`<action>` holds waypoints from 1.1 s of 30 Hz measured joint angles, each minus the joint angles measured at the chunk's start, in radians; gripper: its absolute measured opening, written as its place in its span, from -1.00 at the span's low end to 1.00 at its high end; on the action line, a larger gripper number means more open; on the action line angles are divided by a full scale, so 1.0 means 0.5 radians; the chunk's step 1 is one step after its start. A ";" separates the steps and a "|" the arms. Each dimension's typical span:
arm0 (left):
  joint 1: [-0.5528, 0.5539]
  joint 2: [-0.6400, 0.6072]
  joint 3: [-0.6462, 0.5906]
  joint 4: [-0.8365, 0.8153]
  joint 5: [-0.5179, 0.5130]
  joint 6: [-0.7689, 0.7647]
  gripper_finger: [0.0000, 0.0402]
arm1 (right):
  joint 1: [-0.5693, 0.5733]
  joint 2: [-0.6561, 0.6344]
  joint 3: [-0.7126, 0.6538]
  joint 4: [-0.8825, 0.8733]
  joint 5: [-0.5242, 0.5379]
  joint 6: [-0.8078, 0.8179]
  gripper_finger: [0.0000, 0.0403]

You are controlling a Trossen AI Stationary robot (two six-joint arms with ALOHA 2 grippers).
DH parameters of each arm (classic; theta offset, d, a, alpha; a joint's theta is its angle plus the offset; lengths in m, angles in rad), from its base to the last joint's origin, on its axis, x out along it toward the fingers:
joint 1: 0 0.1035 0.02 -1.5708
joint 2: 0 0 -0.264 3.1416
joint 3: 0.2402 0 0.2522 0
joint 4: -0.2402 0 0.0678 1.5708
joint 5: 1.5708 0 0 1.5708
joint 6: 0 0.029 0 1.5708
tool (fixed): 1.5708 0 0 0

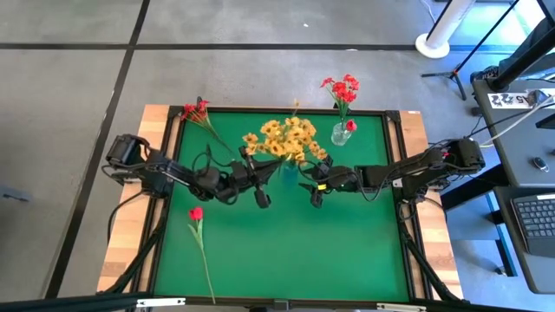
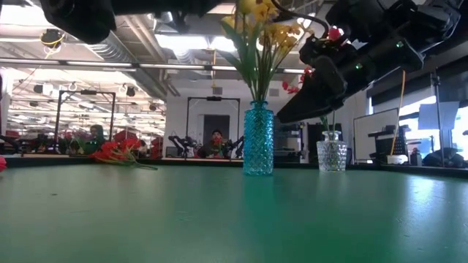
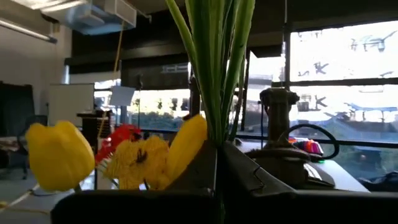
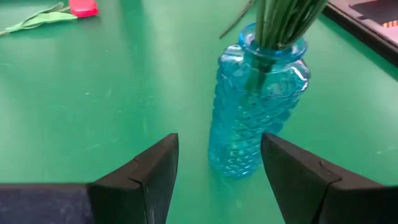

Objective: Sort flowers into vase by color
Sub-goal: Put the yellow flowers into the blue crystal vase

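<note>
Right gripper (image 4: 217,180) partly open just in front of the blue vase (image 4: 255,102).
That vase stands upright on the green table (image 1: 347,251) holding the yellow flowers (image 1: 286,139); the left gripper (image 1: 260,173) hangs beside their stems, clenched (whether on a stem, I cannot tell). Red flowers (image 1: 342,89) fill the clear vase (image 1: 340,133); a red tulip (image 1: 197,213) and a red cluster (image 1: 195,110) lie on the table.
</note>
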 joint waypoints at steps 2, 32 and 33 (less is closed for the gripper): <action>-0.030 0.000 0.000 0.048 -0.042 0.070 -1.00 | 0.000 0.000 0.000 0.007 0.003 -0.016 0.13; -0.011 0.000 0.000 0.144 -0.499 0.206 -1.00 | 0.001 0.000 0.000 0.043 -0.414 -0.023 0.13; -0.013 0.000 0.000 0.145 -0.501 0.212 -1.00 | 0.001 0.000 0.000 0.035 -0.415 -0.022 0.13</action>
